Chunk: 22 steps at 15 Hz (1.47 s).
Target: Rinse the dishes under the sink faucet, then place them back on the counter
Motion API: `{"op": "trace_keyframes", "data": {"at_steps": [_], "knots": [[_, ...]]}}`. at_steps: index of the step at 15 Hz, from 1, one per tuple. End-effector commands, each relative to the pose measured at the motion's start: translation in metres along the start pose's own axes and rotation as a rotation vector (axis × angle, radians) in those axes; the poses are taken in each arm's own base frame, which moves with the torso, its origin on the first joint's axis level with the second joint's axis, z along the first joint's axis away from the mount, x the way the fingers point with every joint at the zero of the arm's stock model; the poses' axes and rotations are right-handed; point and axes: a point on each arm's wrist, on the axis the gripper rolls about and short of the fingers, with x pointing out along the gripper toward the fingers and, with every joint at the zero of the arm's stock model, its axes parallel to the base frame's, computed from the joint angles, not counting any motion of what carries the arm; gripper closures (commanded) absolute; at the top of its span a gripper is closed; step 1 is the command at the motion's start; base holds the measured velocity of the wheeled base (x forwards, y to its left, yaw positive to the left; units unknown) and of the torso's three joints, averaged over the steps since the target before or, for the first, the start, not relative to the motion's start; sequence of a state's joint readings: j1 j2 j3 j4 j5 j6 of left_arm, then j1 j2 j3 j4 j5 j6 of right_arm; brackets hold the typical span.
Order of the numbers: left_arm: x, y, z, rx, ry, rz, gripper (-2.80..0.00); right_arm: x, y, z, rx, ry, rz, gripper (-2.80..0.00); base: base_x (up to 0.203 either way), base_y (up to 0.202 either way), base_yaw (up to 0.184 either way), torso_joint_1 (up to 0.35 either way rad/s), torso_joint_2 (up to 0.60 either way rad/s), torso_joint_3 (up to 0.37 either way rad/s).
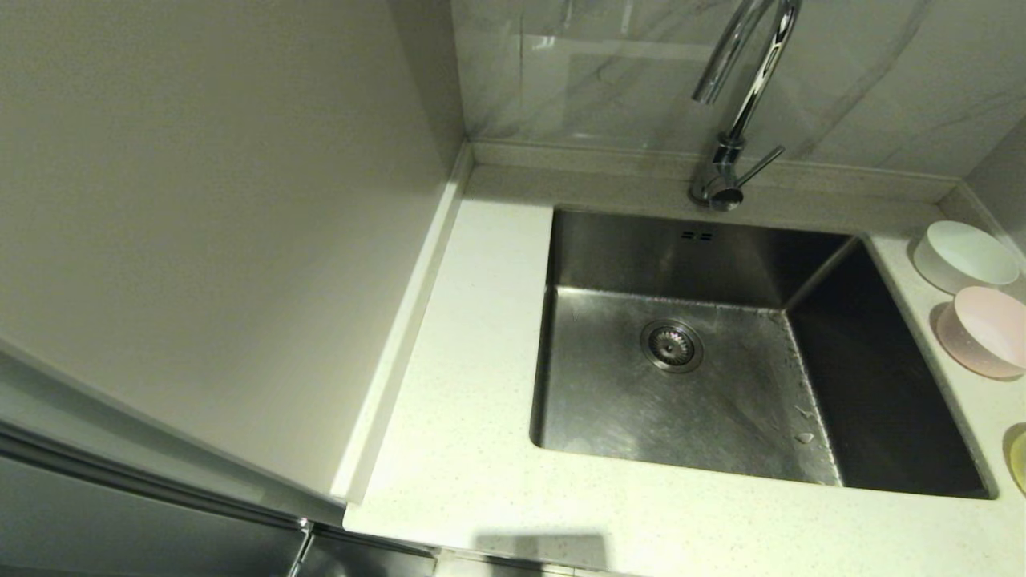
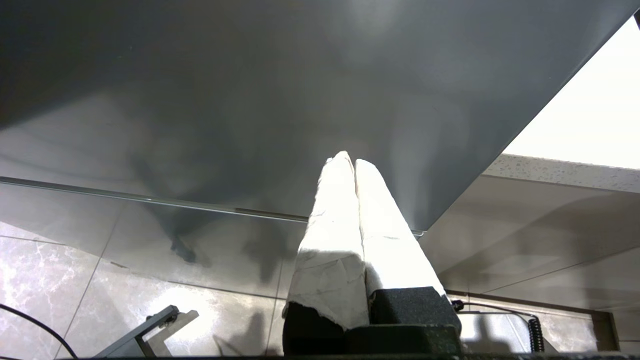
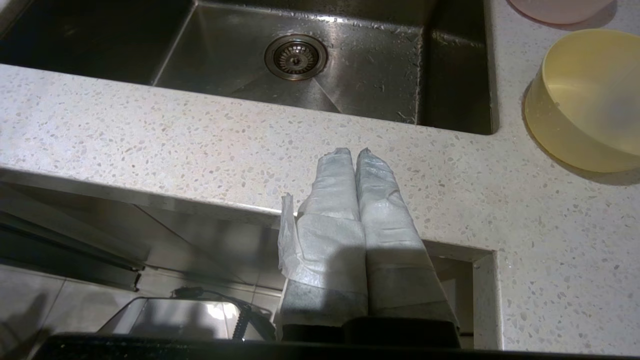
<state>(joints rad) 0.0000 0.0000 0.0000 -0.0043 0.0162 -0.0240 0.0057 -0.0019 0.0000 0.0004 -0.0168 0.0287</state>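
Three bowls stand on the counter point(image 1: 465, 449) to the right of the sink point(image 1: 721, 385): a white bowl point(image 1: 966, 255) farthest back, a pale pink bowl point(image 1: 984, 330) in front of it, and a yellow bowl point(image 1: 1019, 461) cut off by the head view's right edge. The yellow bowl point(image 3: 587, 95) shows in part in the right wrist view. The chrome faucet point(image 1: 741, 96) rises behind the basin, and no water is running. My right gripper point(image 3: 354, 152) is shut and empty, low at the counter's front edge. My left gripper point(image 2: 349, 160) is shut and empty below a grey cabinet panel. Neither arm shows in the head view.
A tall grey cabinet side point(image 1: 208, 224) walls off the counter's left. The drain strainer point(image 1: 672, 344) sits mid-basin, with two overflow slots point(image 1: 697, 236) on the back wall. Marble-look tiles back the counter. A tiled floor and cables lie below the left gripper.
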Motion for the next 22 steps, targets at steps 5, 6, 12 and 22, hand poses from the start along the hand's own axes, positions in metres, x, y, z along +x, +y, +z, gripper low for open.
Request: {"op": "trace_keyframes", "data": {"at_steps": [5, 6, 12, 22], "knots": [[-0.0001, 0.0000, 0.0000, -0.001, -0.002, 0.001, 0.00, 0.0001, 0.0000, 0.0000, 0.000, 0.003, 0.000, 0.00, 0.000, 0.000, 0.000, 0.000, 0.00, 0.000], [-0.0001, 0.0000, 0.0000, -0.001, -0.002, 0.001, 0.00, 0.0001, 0.0000, 0.0001, 0.000, 0.001, 0.000, 0.00, 0.000, 0.000, 0.000, 0.000, 0.00, 0.000], [-0.0001, 0.0000, 0.0000, -0.001, -0.002, 0.001, 0.00, 0.0003, 0.0000, 0.0001, 0.000, 0.003, 0.000, 0.00, 0.000, 0.000, 0.000, 0.000, 0.00, 0.000], [-0.0001, 0.0000, 0.0000, -0.001, -0.002, 0.001, 0.00, 0.0001, 0.0000, 0.0001, 0.000, 0.001, 0.000, 0.00, 0.000, 0.000, 0.000, 0.000, 0.00, 0.000]]}}
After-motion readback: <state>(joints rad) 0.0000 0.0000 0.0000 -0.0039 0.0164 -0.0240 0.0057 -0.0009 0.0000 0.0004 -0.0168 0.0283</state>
